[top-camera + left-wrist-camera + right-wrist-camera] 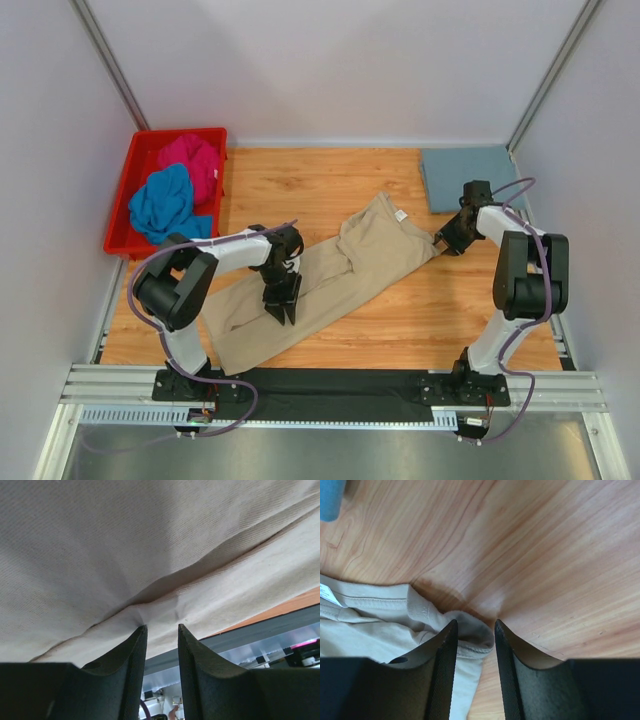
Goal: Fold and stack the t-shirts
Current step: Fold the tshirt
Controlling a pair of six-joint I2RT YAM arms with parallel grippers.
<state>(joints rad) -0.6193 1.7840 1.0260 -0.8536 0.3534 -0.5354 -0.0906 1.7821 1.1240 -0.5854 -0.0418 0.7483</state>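
**A:** Nearest first. What can go wrong at the left fingers [283,310]?

**B:** They stand about half open, tips down on a raised crease of the beige shirt [370,255], with nothing between them. If they close shallow, I think they catch only the top layer. The layer under them would then lie on the table [420,320] and the fold would come out skewed.

**A:** And further out, the right fingers [444,242]?

**B:** The gap there is narrow, with the shirt's hemmed edge [470,630] bunched between the tips and bare table to their right. I cannot tell whether they have hold of it. The cloth sits at the very tips, so a lift could let it slip out. Then only one end rises and the shirt twists.

**A:** Suppose both get hold?

**B:** The shirt lies on a slant between the two pairs and is rumpled in the middle. Uneven pulls would drag it rather than flatten it.

**A:** Anything beyond them?

**B:** A folded grey-blue shirt [465,175] lies just behind the right fingers, and a wide swing could knock it askew. Well beyond the left fingers, the bin [118,215] holds the magenta shirt [195,160] and the blue shirt [165,205], both heaped and unfolded. They are out of harm's way.
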